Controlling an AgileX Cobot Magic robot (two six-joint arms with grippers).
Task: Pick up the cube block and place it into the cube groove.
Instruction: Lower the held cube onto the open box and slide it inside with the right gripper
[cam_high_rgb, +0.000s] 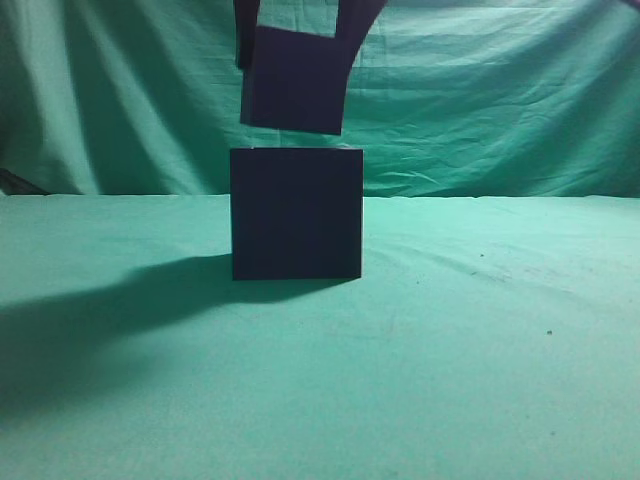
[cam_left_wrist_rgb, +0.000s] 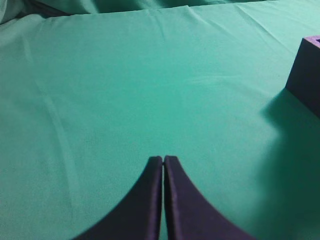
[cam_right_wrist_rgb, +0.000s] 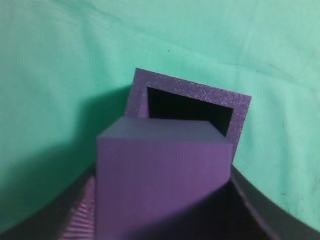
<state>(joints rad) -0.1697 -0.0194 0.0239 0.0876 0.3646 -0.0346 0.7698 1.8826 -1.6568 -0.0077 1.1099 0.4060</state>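
The cube block (cam_high_rgb: 293, 80) is a small dark purple block hanging tilted just above the cube groove (cam_high_rgb: 296, 213), a large dark box on the green cloth. My right gripper (cam_high_rgb: 298, 50) comes down from the top edge and is shut on the block. In the right wrist view the block (cam_right_wrist_rgb: 162, 170) sits between the fingers (cam_right_wrist_rgb: 162, 212), above the box's purple rim (cam_right_wrist_rgb: 192, 89) and its square dark opening. My left gripper (cam_left_wrist_rgb: 163, 160) is shut and empty over bare cloth; the box's corner (cam_left_wrist_rgb: 306, 70) shows at the right edge of the left wrist view.
Green cloth covers the table (cam_high_rgb: 480, 350) and hangs as a backdrop (cam_high_rgb: 500, 100). A broad shadow lies on the cloth left of the box (cam_high_rgb: 90, 320).
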